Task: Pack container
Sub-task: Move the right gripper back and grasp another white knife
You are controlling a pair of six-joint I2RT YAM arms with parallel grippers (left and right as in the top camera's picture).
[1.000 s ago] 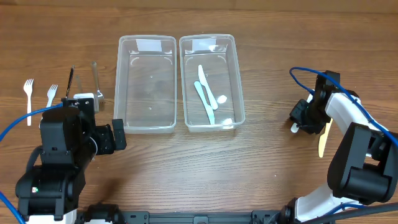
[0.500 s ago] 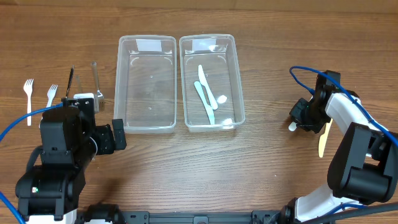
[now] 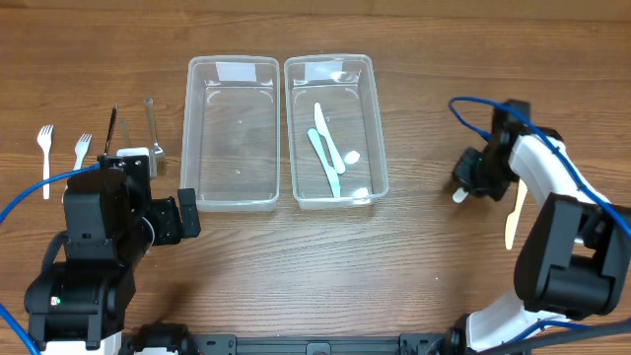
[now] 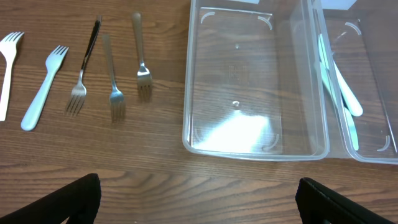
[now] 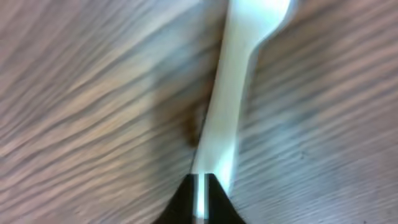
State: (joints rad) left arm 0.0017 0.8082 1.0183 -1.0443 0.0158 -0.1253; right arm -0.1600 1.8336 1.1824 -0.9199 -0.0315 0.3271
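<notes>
Two clear plastic containers stand side by side. The left container (image 3: 194,133) (image 4: 193,124) is empty. The right container (image 3: 378,128) holds a pale blue and a white plastic knife (image 3: 330,148). My right gripper (image 3: 471,182) (image 5: 200,193) is shut on a white plastic utensil (image 3: 458,195) (image 5: 230,93), low over the table right of the containers. My left gripper (image 3: 187,215) (image 4: 199,199) is open and empty, in front of the empty container.
Two white plastic forks (image 3: 45,148) (image 4: 43,93) and three metal forks (image 3: 153,123) (image 4: 112,74) lie left of the containers. A cream plastic knife (image 3: 513,217) lies beside the right arm. A blue cable (image 3: 473,113) loops over it.
My right gripper has shifted slightly left and away with the white utensil in it. The left arm has not moved.
</notes>
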